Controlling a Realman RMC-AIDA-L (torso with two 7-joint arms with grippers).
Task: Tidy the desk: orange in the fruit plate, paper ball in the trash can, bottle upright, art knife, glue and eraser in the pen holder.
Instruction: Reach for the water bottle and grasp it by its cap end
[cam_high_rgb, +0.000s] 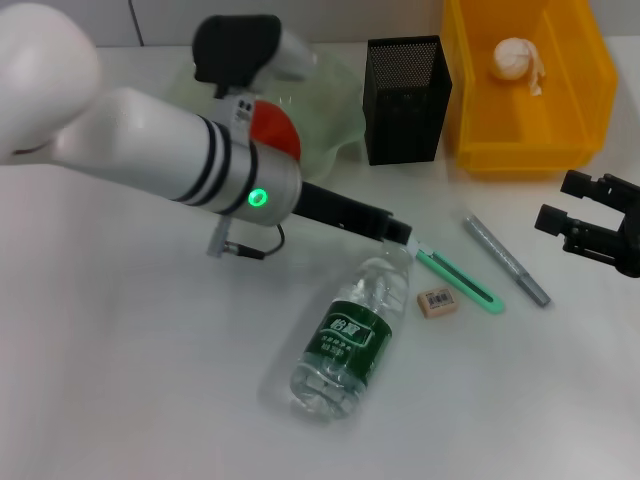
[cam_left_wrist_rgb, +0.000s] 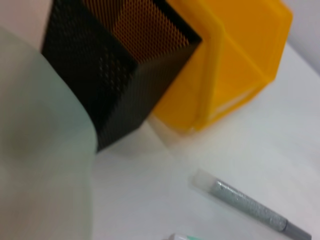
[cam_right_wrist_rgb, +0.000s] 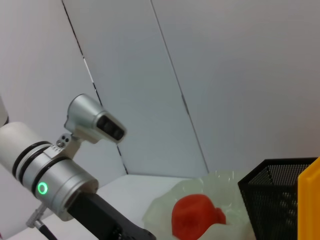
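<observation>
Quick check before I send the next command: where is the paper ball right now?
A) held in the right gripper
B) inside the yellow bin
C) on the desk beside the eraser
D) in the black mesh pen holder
B: the head view shows the paper ball lying inside the yellow bin, apart from the pen holder and the right gripper.

The left arm (cam_high_rgb: 190, 160) stretches across the frame's centre, covering much of the fruit plate (cam_high_rgb: 335, 110) and reaching the neck of the lying bottle (cam_high_rgb: 350, 335). Art knife (cam_high_rgb: 458, 280), eraser (cam_high_rgb: 437, 302) and glue stick (cam_high_rgb: 507, 260) crowd the centre right. Bare table (cam_high_rgb: 120, 380) lies open at lower left.
</observation>
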